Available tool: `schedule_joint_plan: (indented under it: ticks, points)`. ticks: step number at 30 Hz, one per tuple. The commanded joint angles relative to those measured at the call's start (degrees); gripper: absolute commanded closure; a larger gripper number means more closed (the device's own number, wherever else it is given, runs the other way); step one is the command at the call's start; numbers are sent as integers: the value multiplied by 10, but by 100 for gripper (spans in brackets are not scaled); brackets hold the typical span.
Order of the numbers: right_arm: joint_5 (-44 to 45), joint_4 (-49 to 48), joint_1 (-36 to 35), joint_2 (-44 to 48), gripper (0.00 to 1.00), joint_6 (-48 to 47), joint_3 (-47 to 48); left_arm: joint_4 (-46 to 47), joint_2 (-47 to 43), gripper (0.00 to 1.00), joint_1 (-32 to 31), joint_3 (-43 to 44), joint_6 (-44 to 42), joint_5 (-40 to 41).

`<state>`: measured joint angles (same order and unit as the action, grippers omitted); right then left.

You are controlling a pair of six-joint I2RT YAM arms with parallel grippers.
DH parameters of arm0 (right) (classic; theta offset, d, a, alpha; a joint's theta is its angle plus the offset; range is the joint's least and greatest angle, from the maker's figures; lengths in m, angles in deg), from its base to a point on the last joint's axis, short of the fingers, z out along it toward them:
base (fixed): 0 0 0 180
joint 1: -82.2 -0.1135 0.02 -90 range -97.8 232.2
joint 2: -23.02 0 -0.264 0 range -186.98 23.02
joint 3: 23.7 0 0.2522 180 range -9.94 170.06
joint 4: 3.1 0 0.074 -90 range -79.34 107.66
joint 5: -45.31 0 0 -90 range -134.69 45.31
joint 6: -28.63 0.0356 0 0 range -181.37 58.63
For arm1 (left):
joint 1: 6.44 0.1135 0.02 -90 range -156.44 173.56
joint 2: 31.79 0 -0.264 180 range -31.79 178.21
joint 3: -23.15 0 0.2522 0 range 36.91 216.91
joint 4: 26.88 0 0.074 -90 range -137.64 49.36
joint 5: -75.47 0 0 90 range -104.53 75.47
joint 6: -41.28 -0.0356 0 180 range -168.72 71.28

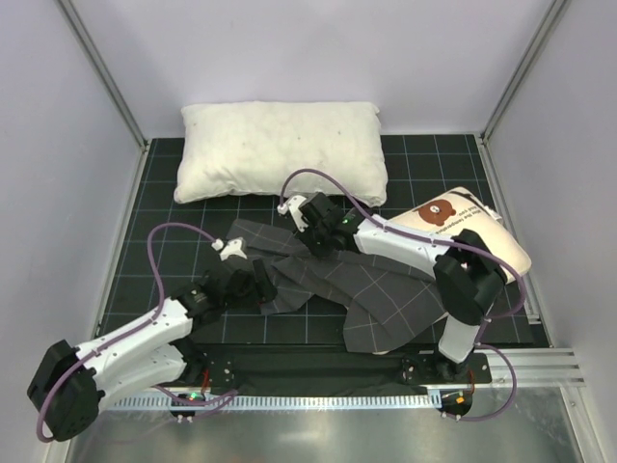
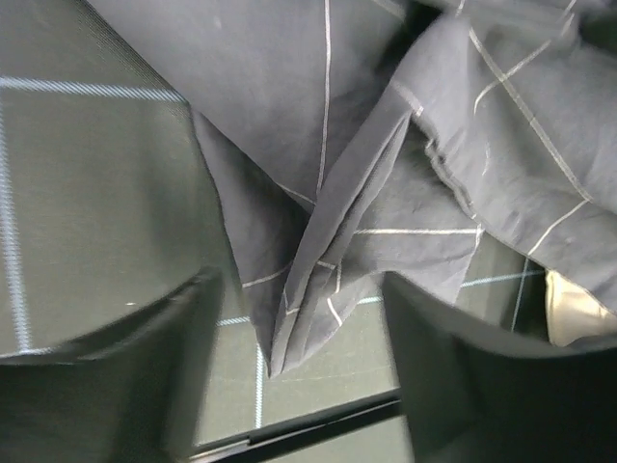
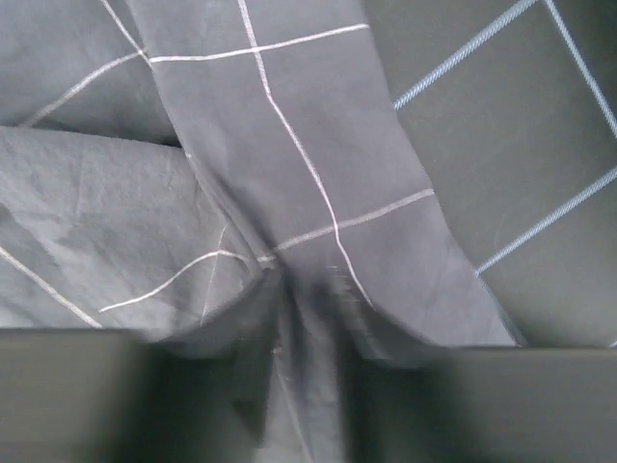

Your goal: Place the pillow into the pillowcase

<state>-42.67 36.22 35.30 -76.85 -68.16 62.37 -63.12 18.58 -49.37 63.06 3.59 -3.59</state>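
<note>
L jaws spread wide, straddling a loose fold of pillowcase (image 2: pixel 328 222) w/o pinching it. R jaws clenched on a bunched fold of same case. Case lies crumpled on tabletop (image 1: pixel 174 251) btwn both jaws. Pillow (image 1: pixel 453 210) sits right of R jaws, partly under R arm.

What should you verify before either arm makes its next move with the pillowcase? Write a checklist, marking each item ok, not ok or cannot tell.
1. Left end effector straddles a fold of the pillowcase, jaws open: ok.
2. Right end effector clamped on the bunched fabric: cannot tell.
3. Pillowcase opening located: cannot tell.
4. Pillow free to move: not ok, the right arm crosses over it in the top view.
5. White pillow apart from the pillowcase: ok.
</note>
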Motion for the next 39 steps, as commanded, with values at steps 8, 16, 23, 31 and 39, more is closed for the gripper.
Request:
schedule_joint_plan:
  ticks: [8, 16, 23, 31, 39]
  points:
    - [103, -24, 29, 78, 96, 56, 0, 91, 25, 100, 4, 0, -29, -43]
    - [35, -112, 280, 321, 96, 233, -182, 55, -33, 100, 4, -3, -36, -42]
    - [29, -84, 312, 389, 96, 231, -235, 76, -5, 100, 2, -19, -47, -108]
    - [-170, -59, 242, 314, 17, 145, -164, 76, -5, 100, -33, -32, -31, -139]
    - [-23, -5, 133, 98, 15, 134, -33, 75, 0, 100, -79, -70, -1, -139]
